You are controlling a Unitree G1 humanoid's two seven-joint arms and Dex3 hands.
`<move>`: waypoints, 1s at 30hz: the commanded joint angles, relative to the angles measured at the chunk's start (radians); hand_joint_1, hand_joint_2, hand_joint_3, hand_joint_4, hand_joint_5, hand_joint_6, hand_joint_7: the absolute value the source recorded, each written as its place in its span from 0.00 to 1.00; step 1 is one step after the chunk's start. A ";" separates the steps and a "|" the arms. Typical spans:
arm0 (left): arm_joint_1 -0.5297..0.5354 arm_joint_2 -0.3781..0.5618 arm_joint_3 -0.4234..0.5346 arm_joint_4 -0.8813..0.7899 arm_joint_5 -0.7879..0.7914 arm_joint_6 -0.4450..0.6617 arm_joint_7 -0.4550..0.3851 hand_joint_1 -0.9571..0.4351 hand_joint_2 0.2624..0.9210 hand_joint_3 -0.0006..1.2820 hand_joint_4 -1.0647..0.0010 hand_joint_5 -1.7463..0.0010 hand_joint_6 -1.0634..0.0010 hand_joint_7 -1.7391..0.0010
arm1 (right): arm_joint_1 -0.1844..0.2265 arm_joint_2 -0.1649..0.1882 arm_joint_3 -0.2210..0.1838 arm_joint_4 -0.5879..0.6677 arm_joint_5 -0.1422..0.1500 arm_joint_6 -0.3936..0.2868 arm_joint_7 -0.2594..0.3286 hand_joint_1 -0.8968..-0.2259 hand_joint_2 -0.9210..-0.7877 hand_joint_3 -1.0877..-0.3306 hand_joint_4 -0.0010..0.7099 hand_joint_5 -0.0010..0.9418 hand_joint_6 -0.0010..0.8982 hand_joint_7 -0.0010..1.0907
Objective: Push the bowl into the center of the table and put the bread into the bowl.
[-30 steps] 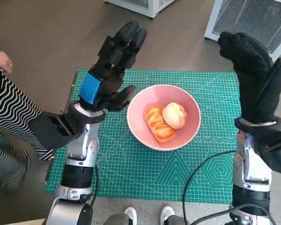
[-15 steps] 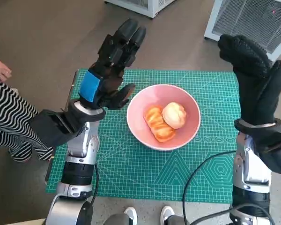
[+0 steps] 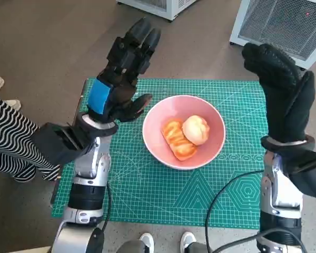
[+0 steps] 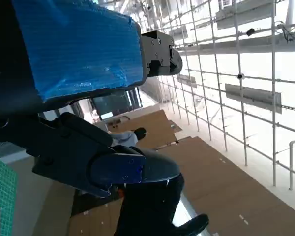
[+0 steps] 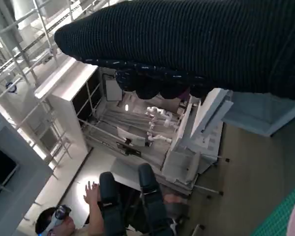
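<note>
Head view, bowl: the pink bowl (image 3: pixel 184 131) sits about mid-mat (image 3: pixel 147 190), clear of both hands.
Head view, bread: two pieces of bread (image 3: pixel 187 136) lie inside the bowl, touching each other.
Head view, left hand: the left hand (image 3: pixel 121 79) is raised, fingers apart, holding nothing, just left of the bowl.
Head view, right hand: the right hand (image 3: pixel 282 92) is raised at the mat's right edge, empty, fingers curled.
Left wrist view: blue tape and black fingers (image 4: pixel 108 157) against the room; a sliver of mat shows.
Right wrist view: the glove (image 5: pixel 196 44) across the top; a seated person (image 5: pixel 69 219) waves beyond.
Step, judged: task looks done; pull both hands up and away without brushing the rim.
</note>
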 commanded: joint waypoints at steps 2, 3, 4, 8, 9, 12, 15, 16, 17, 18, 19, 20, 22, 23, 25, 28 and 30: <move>0.017 0.006 -0.003 -0.022 0.009 0.008 0.012 0.33 0.94 0.19 0.91 0.98 1.00 0.78 | 0.027 0.001 0.005 0.012 -0.002 0.013 0.005 0.24 0.00 0.51 0.22 0.00 0.05 0.49; 0.018 0.006 -0.003 -0.023 0.010 0.008 0.014 0.33 0.93 0.19 0.91 0.98 1.00 0.78 | 0.028 0.001 0.004 0.012 0.000 0.016 0.006 0.24 0.00 0.51 0.22 0.00 0.05 0.49; 0.020 0.006 -0.003 -0.023 0.011 0.007 0.015 0.34 0.93 0.19 0.91 0.98 1.00 0.78 | 0.028 0.001 0.004 0.013 0.002 0.018 0.007 0.24 0.00 0.52 0.22 0.00 0.05 0.49; 0.022 0.004 -0.004 -0.022 0.010 0.007 0.019 0.35 0.93 0.18 0.91 0.98 1.00 0.78 | 0.031 0.002 0.006 0.013 0.005 0.020 0.009 0.24 0.00 0.52 0.22 0.00 0.06 0.49; 0.022 0.004 -0.004 -0.021 0.010 0.007 0.019 0.35 0.93 0.18 0.91 0.98 1.00 0.78 | 0.031 0.002 0.007 0.013 0.005 0.020 0.009 0.24 0.00 0.52 0.22 0.00 0.06 0.49; 0.020 0.004 -0.003 -0.014 0.008 0.006 0.019 0.36 0.93 0.18 0.90 0.98 1.00 0.78 | 0.032 0.002 0.009 0.012 0.003 0.019 0.012 0.23 0.00 0.53 0.23 0.00 0.07 0.49; 0.019 0.003 -0.004 -0.007 0.009 0.003 0.019 0.36 0.94 0.18 0.90 0.98 1.00 0.78 | 0.030 0.000 0.009 0.018 0.004 0.015 0.016 0.23 0.00 0.53 0.23 0.00 0.07 0.49; 0.019 0.002 -0.004 -0.006 0.009 0.002 0.020 0.36 0.94 0.18 0.90 0.98 1.00 0.78 | 0.030 0.000 0.009 0.020 0.005 0.013 0.018 0.23 0.00 0.53 0.23 0.00 0.06 0.49; 0.019 0.001 -0.004 -0.005 0.010 0.001 0.021 0.37 0.94 0.17 0.90 0.98 1.00 0.78 | 0.030 -0.001 0.009 0.022 0.006 0.011 0.021 0.23 0.00 0.53 0.23 0.00 0.06 0.49; 0.019 0.001 -0.004 -0.004 0.011 0.001 0.022 0.37 0.94 0.17 0.90 0.98 1.00 0.78 | 0.030 -0.001 0.008 0.023 0.007 0.010 0.023 0.23 0.00 0.53 0.23 0.00 0.06 0.49; 0.019 0.001 -0.004 -0.004 0.011 0.000 0.022 0.37 0.94 0.17 0.90 0.98 1.00 0.78 | 0.030 -0.002 0.008 0.023 0.007 0.009 0.024 0.23 0.00 0.53 0.23 0.00 0.06 0.49; 0.019 0.001 -0.004 -0.004 0.011 0.000 0.023 0.37 0.94 0.17 0.90 0.98 1.00 0.77 | 0.031 -0.001 0.008 0.023 0.007 0.008 0.025 0.23 0.00 0.53 0.23 0.00 0.06 0.49; 0.020 0.000 -0.004 -0.008 0.009 0.004 0.024 0.38 0.94 0.17 0.90 0.98 1.00 0.76 | 0.032 -0.001 0.007 0.023 0.007 0.005 0.028 0.23 0.00 0.53 0.23 0.00 0.06 0.49; 0.021 -0.001 -0.004 -0.010 0.007 0.005 0.024 0.38 0.94 0.17 0.90 0.98 1.00 0.76 | 0.032 -0.002 0.006 0.025 0.007 0.003 0.029 0.23 0.00 0.53 0.23 0.00 0.06 0.49; 0.021 -0.002 -0.003 -0.010 0.005 0.006 0.024 0.40 0.94 0.16 0.90 0.98 1.00 0.75 | 0.032 -0.002 0.005 0.029 0.007 0.000 0.031 0.23 0.00 0.53 0.23 0.00 0.06 0.49; 0.020 -0.003 -0.003 -0.008 0.004 0.006 0.023 0.41 0.94 0.16 0.90 0.98 1.00 0.74 | 0.034 -0.001 0.004 0.031 0.008 -0.003 0.034 0.24 0.00 0.53 0.23 0.00 0.06 0.49; 0.020 -0.003 -0.003 -0.007 0.002 0.006 0.022 0.42 0.94 0.16 0.90 0.98 1.00 0.73 | 0.035 0.000 0.005 0.032 0.008 -0.006 0.035 0.25 0.00 0.53 0.23 0.00 0.06 0.49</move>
